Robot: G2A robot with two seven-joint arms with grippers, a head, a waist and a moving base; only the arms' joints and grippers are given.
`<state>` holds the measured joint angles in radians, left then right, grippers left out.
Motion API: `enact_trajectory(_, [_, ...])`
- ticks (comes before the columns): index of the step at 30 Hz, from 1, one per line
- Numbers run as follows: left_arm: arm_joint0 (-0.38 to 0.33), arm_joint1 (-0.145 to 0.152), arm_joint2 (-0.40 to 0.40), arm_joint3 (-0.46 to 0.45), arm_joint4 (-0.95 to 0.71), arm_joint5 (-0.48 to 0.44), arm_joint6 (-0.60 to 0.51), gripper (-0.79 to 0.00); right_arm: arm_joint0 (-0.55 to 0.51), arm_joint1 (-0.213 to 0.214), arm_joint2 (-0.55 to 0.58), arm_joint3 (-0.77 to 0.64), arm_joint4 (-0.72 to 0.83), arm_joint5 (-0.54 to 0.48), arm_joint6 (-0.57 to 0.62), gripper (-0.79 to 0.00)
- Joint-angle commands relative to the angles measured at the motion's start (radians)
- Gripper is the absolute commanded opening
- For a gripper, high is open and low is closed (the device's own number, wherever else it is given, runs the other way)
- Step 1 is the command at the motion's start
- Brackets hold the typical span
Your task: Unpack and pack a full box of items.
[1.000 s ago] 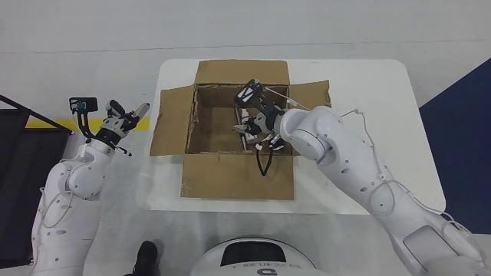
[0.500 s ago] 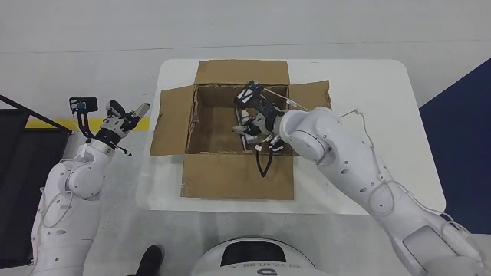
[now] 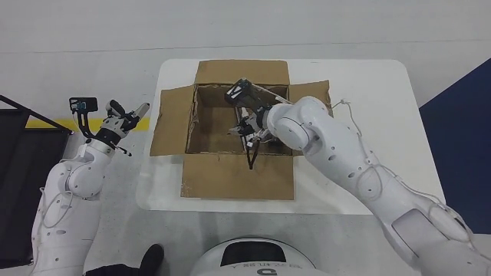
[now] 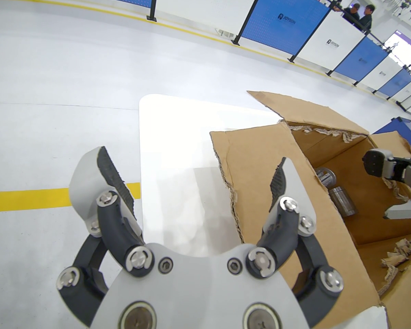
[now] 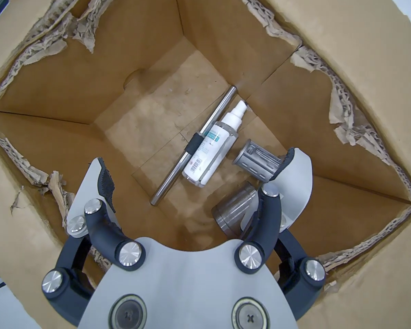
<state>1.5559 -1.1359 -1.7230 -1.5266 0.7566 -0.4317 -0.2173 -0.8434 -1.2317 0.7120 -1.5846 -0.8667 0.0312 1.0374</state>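
Note:
An open cardboard box (image 3: 230, 178) with torn flaps stands on the white table (image 3: 360, 138). On its floor lie a metal rod (image 5: 195, 143), a clear spray bottle (image 5: 214, 148), a ribbed grey cylinder (image 5: 257, 160) and a smooth metal cylinder (image 5: 231, 212). My right gripper (image 5: 197, 171) hangs open above the box's inside, over these items, holding nothing; in the top view the right gripper (image 3: 247, 126) is inside the box opening. My left gripper (image 4: 191, 179) is open and empty, off the table's left edge beside the box (image 4: 294, 186); the top view has the left gripper (image 3: 126, 116) there too.
The box flaps (image 3: 170, 121) spread out over the table on all sides. Bare table (image 3: 383, 107) lies to the right of the box. White floor with a yellow line (image 4: 27, 200) surrounds the table; blue and white panels (image 4: 287, 18) stand far off.
My right arm has shifted left over the box, bringing its gripper farther toward the box's middle. The left arm has stayed still.

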Motion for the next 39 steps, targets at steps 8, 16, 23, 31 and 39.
enact_trajectory(8, [0.0, 0.0, 0.0, 0.0, 0.0, 0.0, 0.0, 0.0, 0.066, -0.054, -0.04, 0.185, 0.06, 0.131, -0.033, 0.0])
enact_trajectory(16, [0.0, 0.0, 0.0, 0.0, 0.0, 0.0, 0.0, 0.0, 0.101, -0.094, -0.075, 0.3, 0.055, 0.257, -0.015, 0.0])
enact_trajectory(23, [0.0, 0.0, 0.0, 0.0, 0.0, 0.0, 0.0, 0.0, 0.106, -0.111, -0.081, 0.347, 0.043, 0.276, -0.009, -0.037])
enact_trajectory(31, [0.0, 0.0, 0.0, 0.0, 0.0, 0.0, 0.0, 0.0, 0.11, -0.124, -0.068, 0.415, 0.055, 0.236, -0.03, -0.163])
enact_trajectory(39, [0.0, 0.0, 0.0, 0.0, 0.0, 0.0, 0.0, 0.0, 0.118, -0.141, -0.073, 0.452, 0.036, 0.248, -0.019, -0.397])
